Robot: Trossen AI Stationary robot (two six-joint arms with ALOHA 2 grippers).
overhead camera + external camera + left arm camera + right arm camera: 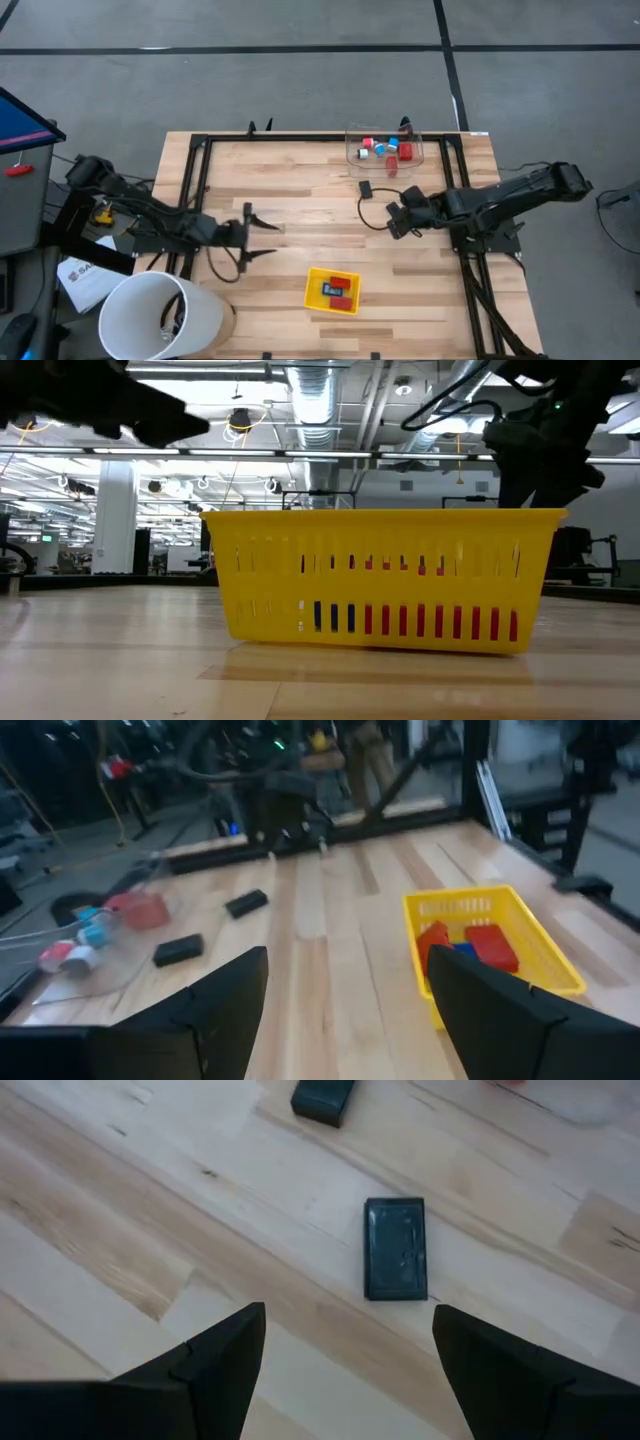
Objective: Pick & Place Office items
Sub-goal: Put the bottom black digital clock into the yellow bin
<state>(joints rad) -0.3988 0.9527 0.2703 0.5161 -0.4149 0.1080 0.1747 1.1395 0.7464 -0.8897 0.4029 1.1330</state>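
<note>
In the tray (pixel 313 297) I count three items; more remain in the box (pixel 414 156). My right gripper (pixel 392 219) hangs open above a black piece (pixel 396 1248).

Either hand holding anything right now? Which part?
Nothing held. Right hand open above a black piece; left hand open, empty, mid-table.

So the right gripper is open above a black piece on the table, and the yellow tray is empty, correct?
Not quite: the yellow tray is not empty. The high view shows red pieces in it. The open right gripper above the black piece is correct.
</note>
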